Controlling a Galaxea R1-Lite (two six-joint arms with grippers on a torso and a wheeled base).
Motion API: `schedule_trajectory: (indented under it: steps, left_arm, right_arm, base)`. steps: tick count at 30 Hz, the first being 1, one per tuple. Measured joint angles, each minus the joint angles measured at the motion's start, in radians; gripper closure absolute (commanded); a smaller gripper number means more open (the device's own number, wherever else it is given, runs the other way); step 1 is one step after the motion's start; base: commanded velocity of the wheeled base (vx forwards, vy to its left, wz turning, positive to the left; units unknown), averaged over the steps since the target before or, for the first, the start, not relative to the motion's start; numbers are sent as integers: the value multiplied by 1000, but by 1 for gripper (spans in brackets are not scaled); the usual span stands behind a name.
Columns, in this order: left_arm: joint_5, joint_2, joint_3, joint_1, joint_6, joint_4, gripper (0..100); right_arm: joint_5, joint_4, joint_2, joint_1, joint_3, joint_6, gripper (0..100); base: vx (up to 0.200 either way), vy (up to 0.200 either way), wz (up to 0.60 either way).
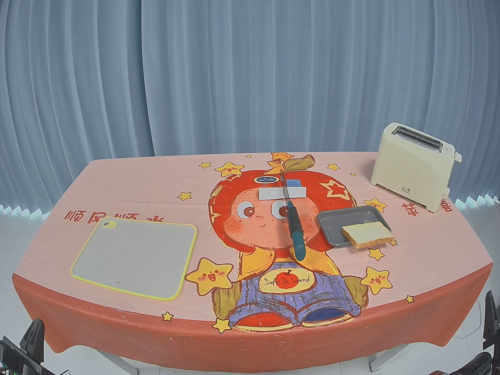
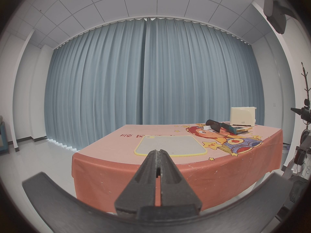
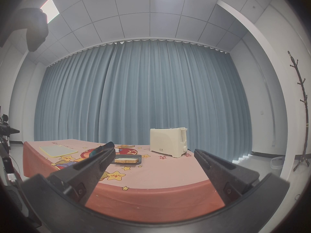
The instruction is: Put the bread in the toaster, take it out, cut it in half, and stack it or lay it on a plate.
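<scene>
I find both hands low, off the near edge of the tabletop (image 1: 442, 256) and apart from everything on it. The left hand (image 2: 158, 152) has its two fingers pressed together with nothing between them, and it faces the near left part of the tabletop. The right hand (image 3: 154, 152) has its fingers spread wide apart, empty, and faces the near right part. The tabletop is covered by a pink printed cloth (image 1: 156, 183) with a cartoon figure and stars. Nearest on the left lies the cutting board (image 1: 133, 256), grey with a yellow-green rim, flat on the cloth and well apart from the other items. At the centre lies the knife (image 1: 294, 225), its teal handle toward the near edge and its blade pointing away, the blade crossing a white strip (image 1: 273, 193) on the cloth. Just to the right of the knife, not touching it, is the plate (image 1: 333, 222), grey and rectangular. The bread (image 1: 367, 234), a single slice, lies flat on the plate's near right corner and overhangs the rim toward the cloth. Farther back on the right stands the toaster (image 1: 414, 165), cream-coloured and upright, slot facing up, apart from the plate. Behind the tabletop a blue-grey pleated curtain (image 1: 250, 63) runs the full width of the room.
</scene>
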Motion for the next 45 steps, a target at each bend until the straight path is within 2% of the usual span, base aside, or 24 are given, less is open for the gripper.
schedule_trajectory:
  steps: [3, 5, 12, 19, 32, 39, 45]
  left_arm:
    - [0, 0, 0, 0, 0, 0, 100]
    - [0, 0, 0, -1, 0, 0, 100]
    - [0, 0, 0, 0, 0, 0, 100]
    - [0, 0, 0, -1, 0, 0, 100]
    - [0, 0, 0, 0, 0, 0, 100]
    - [0, 0, 0, 0, 0, 0, 100]
    - [0, 0, 0, -1, 0, 0, 100]
  right_arm:
    - [16, 5, 0, 0, 0, 1, 0]
    - [49, 25, 0, 0, 0, 3, 0]
    - [126, 200, 0, -1, -28, 5, 0]
    - [180, 213, 11, -1, -59, 3, 0]
    - [225, 210, 210, 7, -189, -15, 0]
    - [244, 206, 365, 15, -294, -104, 0]
    - [247, 204, 471, 49, -380, -126, 0]
  base:
    - [0, 0, 0]
    - [0, 0, 0]
    - [0, 0, 0]
    - [0, 0, 0]
    - [0, 0, 0]
    - [0, 0, 0]
    - [0, 0, 0]
